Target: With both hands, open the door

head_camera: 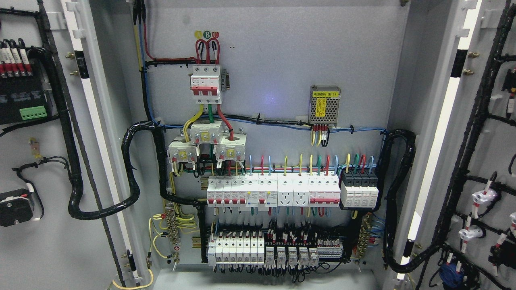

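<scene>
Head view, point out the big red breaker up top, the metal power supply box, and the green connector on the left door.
Red breaker (206, 82), head view, front face.
Power supply box (324, 104), head view, yellow label.
Green connector (33, 112), head view, middle.

This looks like a work place for electric power. A big grey metal box (274, 60) stands open, full of white switches (258, 192), coloured wires (207, 48) and thick black cables (133, 169). More wires run down both open doors (60, 225).

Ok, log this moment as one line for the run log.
doors: left door open, right door open | cabinet: wiring exposed | hands: not in view
</scene>
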{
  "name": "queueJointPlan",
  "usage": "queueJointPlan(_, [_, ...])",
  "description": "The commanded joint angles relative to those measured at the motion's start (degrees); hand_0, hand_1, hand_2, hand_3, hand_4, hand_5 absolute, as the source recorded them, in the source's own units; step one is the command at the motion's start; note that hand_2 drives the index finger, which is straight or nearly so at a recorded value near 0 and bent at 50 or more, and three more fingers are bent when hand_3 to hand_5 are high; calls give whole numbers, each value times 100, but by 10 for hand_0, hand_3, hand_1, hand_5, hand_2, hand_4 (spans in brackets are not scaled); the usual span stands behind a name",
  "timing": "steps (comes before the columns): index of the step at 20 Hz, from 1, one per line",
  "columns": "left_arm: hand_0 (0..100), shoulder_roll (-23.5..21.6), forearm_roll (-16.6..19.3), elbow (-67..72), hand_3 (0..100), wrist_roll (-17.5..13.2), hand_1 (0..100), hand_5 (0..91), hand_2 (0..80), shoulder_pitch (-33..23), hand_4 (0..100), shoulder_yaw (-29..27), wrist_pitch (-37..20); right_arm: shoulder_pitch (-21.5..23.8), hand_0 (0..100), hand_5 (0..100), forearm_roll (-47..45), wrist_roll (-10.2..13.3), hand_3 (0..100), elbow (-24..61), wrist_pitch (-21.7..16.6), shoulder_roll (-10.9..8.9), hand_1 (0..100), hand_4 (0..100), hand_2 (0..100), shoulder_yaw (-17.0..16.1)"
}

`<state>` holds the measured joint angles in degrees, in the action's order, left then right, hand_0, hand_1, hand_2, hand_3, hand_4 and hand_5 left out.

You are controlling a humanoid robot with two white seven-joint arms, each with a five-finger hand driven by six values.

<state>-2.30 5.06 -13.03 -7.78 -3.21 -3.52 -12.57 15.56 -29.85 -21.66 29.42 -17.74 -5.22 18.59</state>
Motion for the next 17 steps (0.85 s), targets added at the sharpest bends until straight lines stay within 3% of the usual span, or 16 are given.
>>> queueJointPlan(1, [0, 379, -22, 1496, 0, -13, 0, 0, 0, 40, 0, -298, 1027, -325, 0, 0, 417, 442, 0, -2643, 1200, 619, 0, 0, 0, 101])
queueJointPlan(3, [0, 388, -22, 1470, 0, -13, 0, 0, 0, 40, 0, -316, 1125, -457, 0, 0, 708, 873, 0, -2617, 1876, 628, 0, 0, 0, 84])
queueJointPlan(4, [0, 388, -22, 1452, 0, -13, 0, 0, 0, 40, 0, -316, 1194, -510, 0, 0, 744, 961, 0, -2582, 2123, 628, 0, 0, 0, 84])
queueJointPlan(9, [0, 476, -5, 1434, 0, -13, 0, 0, 0, 40, 0, -307, 1468, -791, 0, 0, 744, 1015, 0, -2582, 2266, 750, 0, 0, 0, 84])
queueJointPlan(13, [0, 494, -31, 1434, 0, -13, 0, 0, 0, 40, 0, -342, 1459, -862, 0, 0, 753, 1410, 0, -2555, 2249, 856, 0, 0, 0, -74])
queueJointPlan(17, [0, 494, -31, 1434, 0, -13, 0, 0, 0, 40, 0, -377, 1433, -862, 0, 0, 762, 1419, 0, -2555, 2231, 865, 0, 0, 0, -171])
